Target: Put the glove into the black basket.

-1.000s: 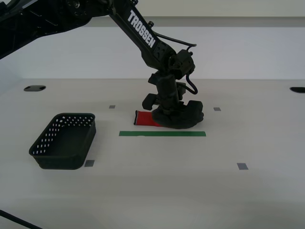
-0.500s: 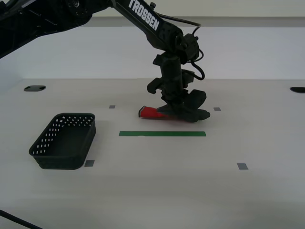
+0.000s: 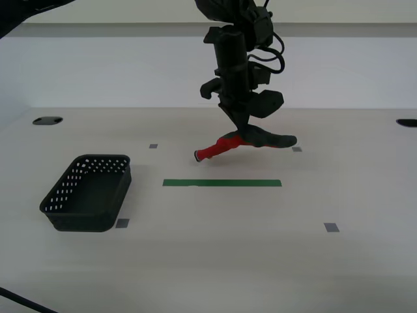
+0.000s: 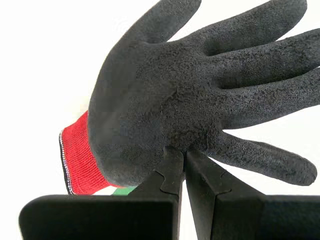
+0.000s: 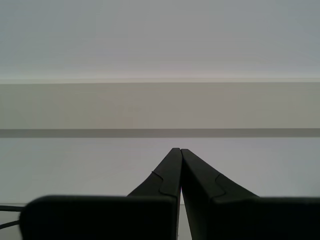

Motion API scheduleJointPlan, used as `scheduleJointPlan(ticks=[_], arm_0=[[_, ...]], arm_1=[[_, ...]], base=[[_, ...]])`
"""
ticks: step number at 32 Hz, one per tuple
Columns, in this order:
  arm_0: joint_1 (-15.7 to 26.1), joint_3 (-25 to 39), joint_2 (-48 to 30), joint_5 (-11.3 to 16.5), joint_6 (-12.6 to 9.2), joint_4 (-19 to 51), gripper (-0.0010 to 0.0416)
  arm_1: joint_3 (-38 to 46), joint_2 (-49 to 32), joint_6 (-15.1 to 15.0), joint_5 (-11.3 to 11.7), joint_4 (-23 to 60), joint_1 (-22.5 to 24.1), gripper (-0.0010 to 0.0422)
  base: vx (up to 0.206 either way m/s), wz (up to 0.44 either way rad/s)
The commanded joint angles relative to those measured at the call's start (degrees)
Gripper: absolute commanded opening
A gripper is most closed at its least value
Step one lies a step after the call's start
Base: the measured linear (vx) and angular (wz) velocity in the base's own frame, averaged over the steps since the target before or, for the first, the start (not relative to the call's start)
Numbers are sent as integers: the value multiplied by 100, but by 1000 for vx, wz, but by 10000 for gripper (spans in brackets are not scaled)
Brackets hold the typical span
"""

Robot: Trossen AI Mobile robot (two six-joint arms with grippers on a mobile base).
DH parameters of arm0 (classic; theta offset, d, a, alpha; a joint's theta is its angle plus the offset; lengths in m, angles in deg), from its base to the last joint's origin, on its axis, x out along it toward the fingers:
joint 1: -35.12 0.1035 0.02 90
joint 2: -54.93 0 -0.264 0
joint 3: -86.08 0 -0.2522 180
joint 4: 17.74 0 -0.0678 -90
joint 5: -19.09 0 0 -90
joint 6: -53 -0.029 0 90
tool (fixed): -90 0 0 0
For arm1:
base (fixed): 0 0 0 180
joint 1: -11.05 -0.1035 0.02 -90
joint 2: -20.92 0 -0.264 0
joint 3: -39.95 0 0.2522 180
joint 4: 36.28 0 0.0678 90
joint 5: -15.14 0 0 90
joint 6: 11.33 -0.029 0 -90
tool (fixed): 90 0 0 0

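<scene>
My second gripper (image 3: 244, 133) is shut on the glove (image 3: 242, 142) and holds it above the table, behind the green tape. The glove's red cuff (image 3: 214, 150) hangs toward the exterior view's left, its dark fingers point right. In the second wrist view the glove (image 4: 200, 95) spreads flat beyond the closed fingertips (image 4: 172, 155), pinched at the palm's edge. The black basket (image 3: 88, 192) stands empty on the table at the exterior view's left, well apart from the glove. My first gripper (image 5: 180, 150) is shut on nothing and faces a plain wall; it does not show in the exterior view.
A green tape strip (image 3: 222, 183) lies on the table between the glove and the front. Small grey markers (image 3: 331, 227) dot the table. Dark holes sit at the back corners (image 3: 47, 120). A cable (image 3: 16, 298) crosses the front left corner.
My second gripper has risen from the table with the glove pinched in it; the glove has left the surface and now hangs, cuff drooping left. The basket has not moved.
</scene>
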Motion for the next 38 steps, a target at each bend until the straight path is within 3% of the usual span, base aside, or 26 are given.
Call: scheduleJointPlan(ticks=[1, 7, 11, 13, 15, 23, 26, 28, 38], arm_0=[[2, 4, 0, -7, 0, -15, 1], [0, 4, 0, -7, -2, -13, 1], [0, 4, 0, -7, 0, 2, 1], [4, 4, 0, -2, 0, 4, 0], [7, 4, 15, 2, 0, 74, 1], [7, 4, 33, -11, -2, 127, 1], [7, 4, 33, -7, 0, 111, 1], [7, 4, 35, -11, 0, 138, 0], [7, 4, 33, -11, 0, 249, 0]], arm_1=[[7, 173, -98, -4, 256, -63, -2], [-831, 898, -131, -2, 138, -354, -2], [-2736, 2116, -26, 26, -802, -745, -2], [-4103, 3058, 162, 50, -1311, -1163, -2], [-4852, 3742, 271, 81, -1569, -1473, -2], [-6778, 6017, 614, 138, -1672, -2649, -1], [-7040, 6253, 654, 140, -1576, -2767, -1], [-7410, 6304, 686, 544, -1705, -2863, -1], [-8297, 6255, 846, 564, -2605, -3467, -1]], base=[[0, 0], [0, 0], [0, 0], [0, 0], [0, 0], [0, 0], [0, 0], [0, 0], [0, 0]])
